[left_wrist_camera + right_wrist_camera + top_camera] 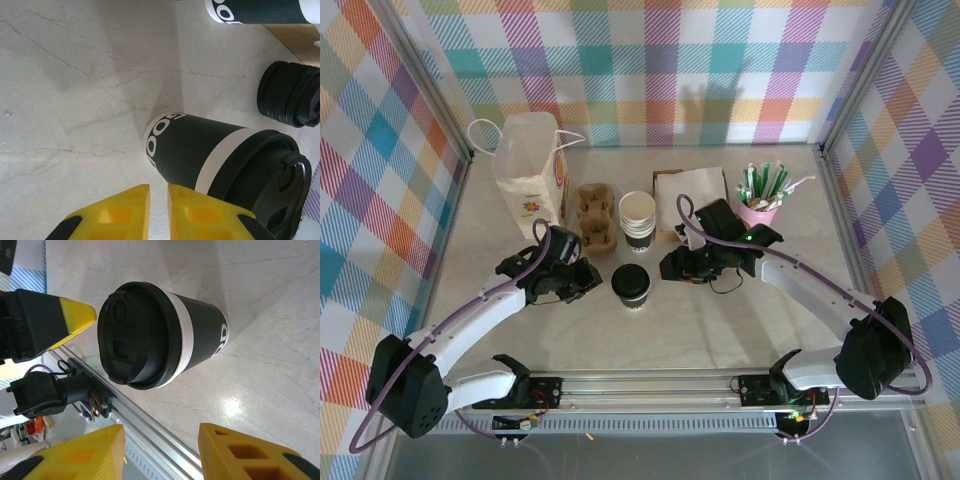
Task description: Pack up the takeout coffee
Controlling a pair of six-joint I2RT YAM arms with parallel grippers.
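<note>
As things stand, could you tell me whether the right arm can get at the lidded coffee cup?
Probably yes: its open fingers face the lidded cup across bare table, with nothing between them.

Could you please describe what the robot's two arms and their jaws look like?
Both arms have white link shells and bulky black joint housings. A purple cable loops along the left arm and the right arm. The jaws of the left gripper and right gripper are yellow blocks with moulded recesses, mounted on black carriers.
</note>
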